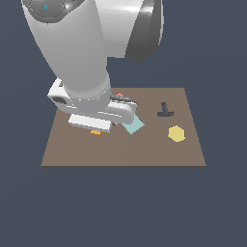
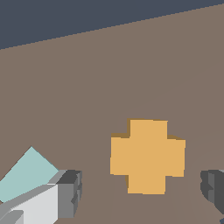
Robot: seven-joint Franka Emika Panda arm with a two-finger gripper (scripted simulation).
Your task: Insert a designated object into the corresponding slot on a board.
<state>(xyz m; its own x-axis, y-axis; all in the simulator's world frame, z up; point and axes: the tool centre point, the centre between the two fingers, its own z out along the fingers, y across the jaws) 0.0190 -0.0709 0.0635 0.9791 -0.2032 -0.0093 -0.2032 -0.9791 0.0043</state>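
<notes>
The orange cross-shaped piece [image 2: 148,156] lies flat on the brown board [image 2: 87,87]. My gripper [image 2: 142,192] hangs just above it, open, with one dark fingertip [image 2: 72,190] on each side of the piece and not touching it. In the exterior view only a sliver of the orange piece [image 1: 96,132] shows under the white hand, toward the exterior view's left on the board [image 1: 120,152]. An empty slot is in plain view; the arm is clear of that part of the board.
A light-blue square [image 1: 133,126] lies right beside the hand, also seen as the blue corner [image 2: 26,173] in the wrist view. A yellow hexagon [image 1: 176,133] and a dark T-shaped cutout [image 1: 165,112] are toward the exterior view's right. A small red piece [image 1: 119,95] peeks out behind the arm.
</notes>
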